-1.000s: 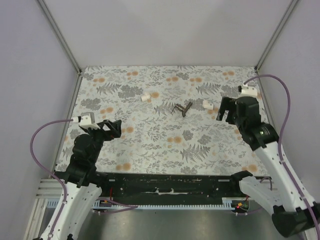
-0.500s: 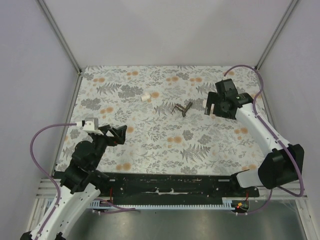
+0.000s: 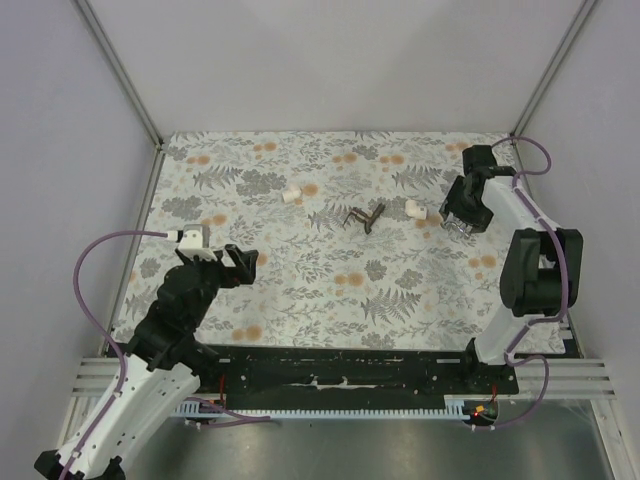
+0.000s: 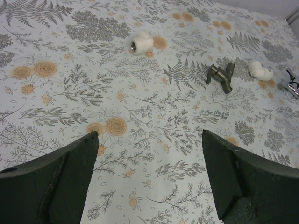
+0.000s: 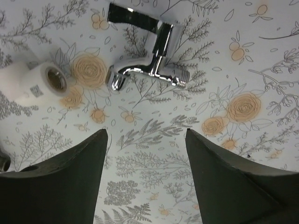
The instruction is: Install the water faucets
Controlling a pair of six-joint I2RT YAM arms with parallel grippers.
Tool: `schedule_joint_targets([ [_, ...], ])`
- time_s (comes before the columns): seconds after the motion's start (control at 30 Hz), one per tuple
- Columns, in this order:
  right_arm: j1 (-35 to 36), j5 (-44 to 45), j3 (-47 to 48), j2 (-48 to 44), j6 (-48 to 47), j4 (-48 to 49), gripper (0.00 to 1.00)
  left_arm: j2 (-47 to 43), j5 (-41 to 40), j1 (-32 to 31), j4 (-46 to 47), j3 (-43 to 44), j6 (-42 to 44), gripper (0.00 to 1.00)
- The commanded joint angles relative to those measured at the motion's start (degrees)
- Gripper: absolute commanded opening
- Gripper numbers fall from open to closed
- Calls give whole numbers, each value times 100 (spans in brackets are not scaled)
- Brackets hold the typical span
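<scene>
Right gripper (image 5: 146, 140) is poised open and empty below the chrome faucet (image 5: 149, 56) at frame top, likely for pickup; left gripper (image 4: 149, 140) is parked open.

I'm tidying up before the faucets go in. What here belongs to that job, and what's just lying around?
Belongs to the job:
- chrome faucet
- darker metal tap
- white fitting beside the chrome one, with a threaded opening, probably a socket
- second white fitting, likewise

Just there:
- floral table cover

Faucet (image 5: 154, 67) glossy chrome metal; cylinder (image 5: 35, 84) matt white plastic
</scene>
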Motion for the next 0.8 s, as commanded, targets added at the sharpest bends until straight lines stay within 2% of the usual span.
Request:
schedule_joint_targets([
  [0.0,-378,-297,307,435,365,482,73,85,-27,-21,54,230,152,96],
  [0.3,-827,-596,457,1059,717,1000,63,102,9,-12,142,195,223,96],
  [0.77,-1003,-606,817,1736,620,1229,57,216,79,-12,142,195,240,96],
])
